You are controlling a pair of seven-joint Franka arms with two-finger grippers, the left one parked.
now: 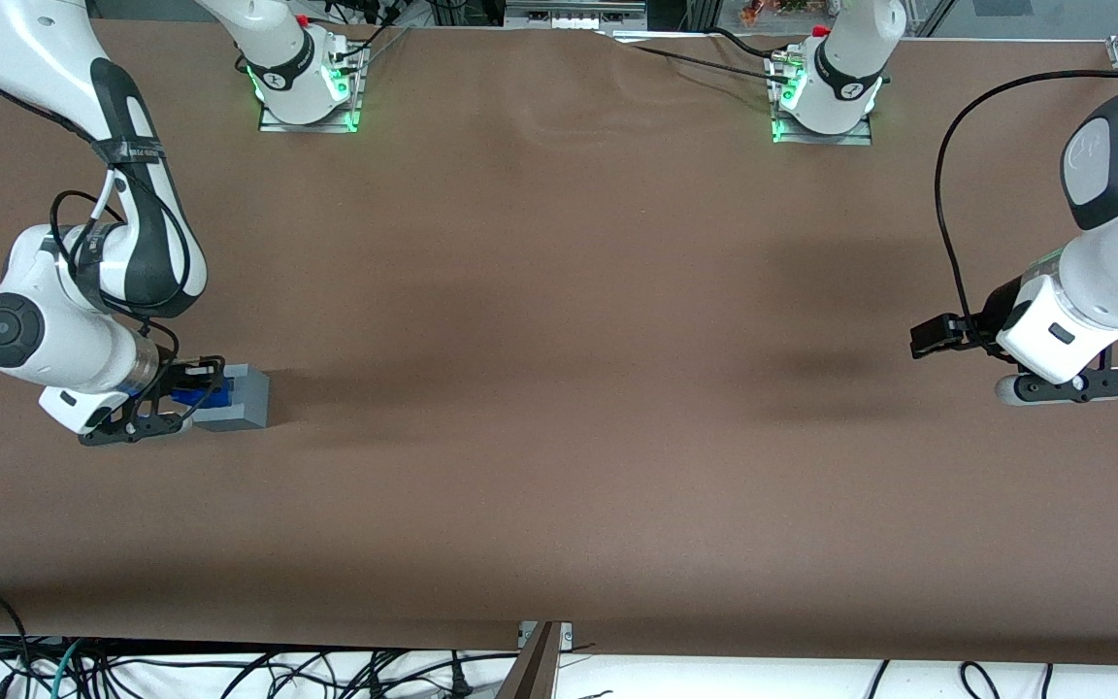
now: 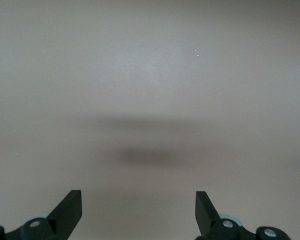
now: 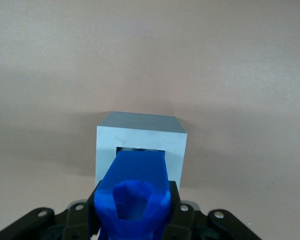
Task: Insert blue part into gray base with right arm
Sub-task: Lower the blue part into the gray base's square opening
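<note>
The gripper is clamped on the rigid, bright blue part at its flanks, its narrow end entering the gray base recess.

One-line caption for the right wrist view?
Gripper holding the blue part with its tip at the gray base's square recess.

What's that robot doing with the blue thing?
The right arm's gripper is shut on the blue part and holds it at the gray base, a cube sitting on the brown table toward the working arm's end. The part's tip is at the base's square recess, and most of the part is outside it.
</note>
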